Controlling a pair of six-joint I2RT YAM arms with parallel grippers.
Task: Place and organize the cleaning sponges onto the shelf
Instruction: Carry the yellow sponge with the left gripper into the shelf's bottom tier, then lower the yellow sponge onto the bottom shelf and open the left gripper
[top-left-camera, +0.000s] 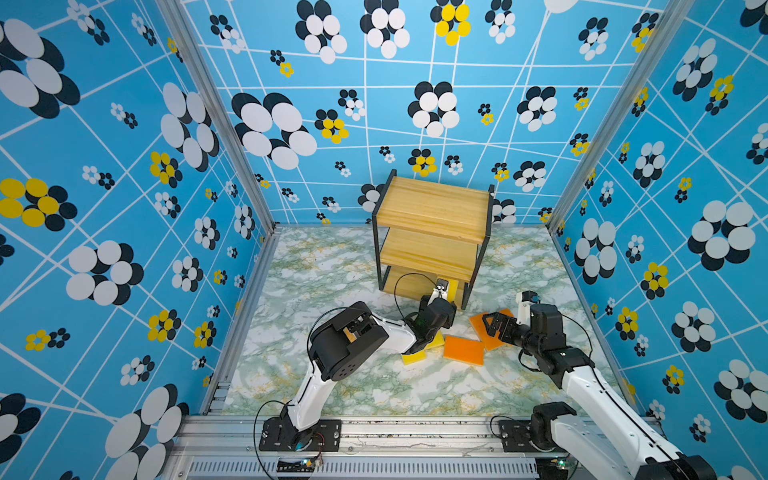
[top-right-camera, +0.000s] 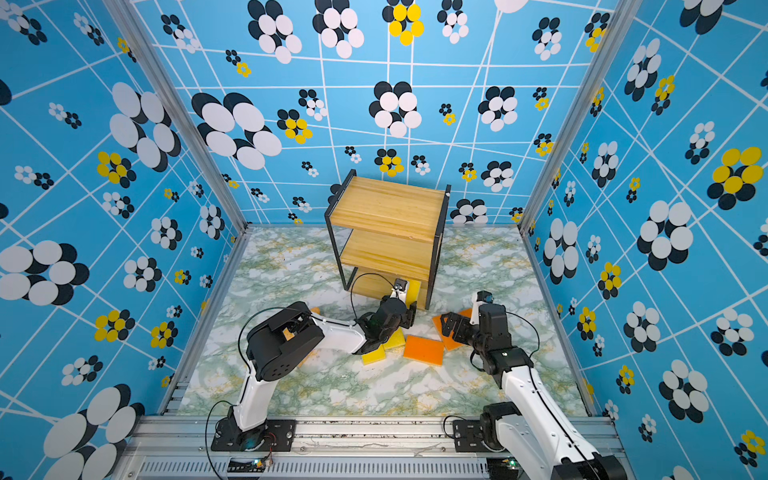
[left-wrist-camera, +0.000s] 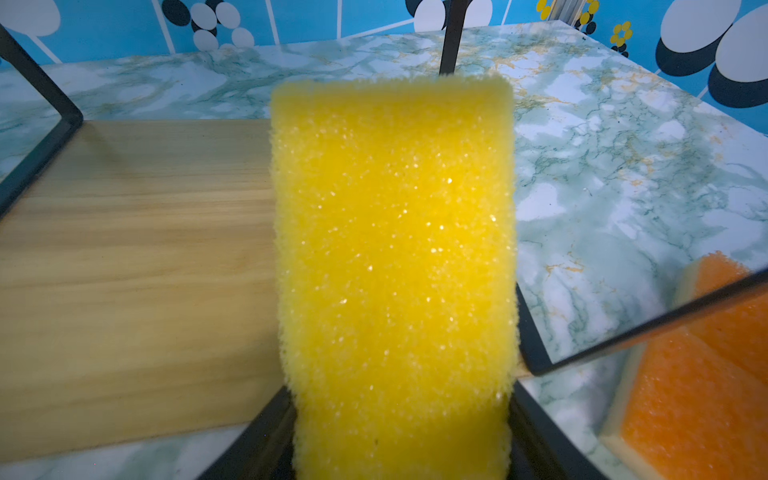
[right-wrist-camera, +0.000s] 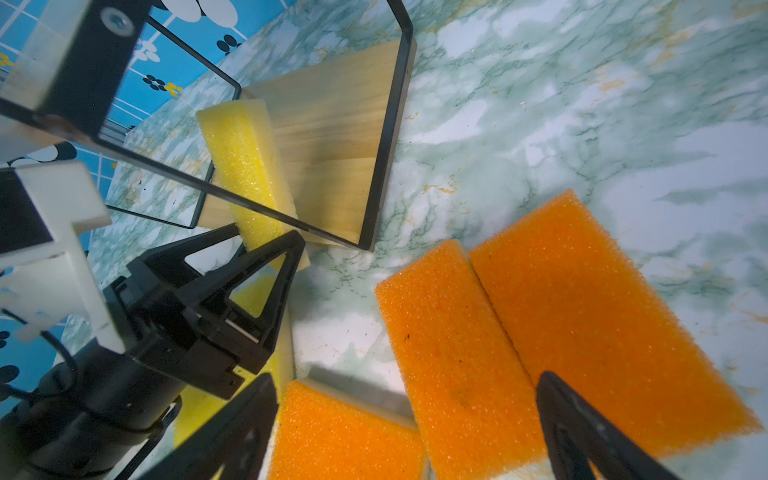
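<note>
**Top views.** The shelf, three wooden boards in a black frame, stands at the back of the marbled tabletop. The left gripper reaches into the lowest tier from the front. Its jaws are closed on a yellow sponge held on edge at that tier's right end. Two loose yellow sponges lie overlapped on the tabletop under the left wrist. A single orange sponge lies flat just right of them. A pair of orange sponges lies partly beneath the right gripper, which hovers with its jaws open. Both top views show the same layout.

**Left wrist view.** The yellow sponge fills the centre, pinched slightly narrower where it sits between the jaws. It juts over the end of the bottom board. Whether it bears on the wood cannot be told. Two orange sponges lie on the tabletop outside the frame.

**Right wrist view.** The left gripper clasps the yellow sponge, which tilts on its long edge at the bottom board. The right gripper has its jaws spread wide above the pair of orange sponges, which touch side by side. The single orange sponge lies close beside them.
</note>
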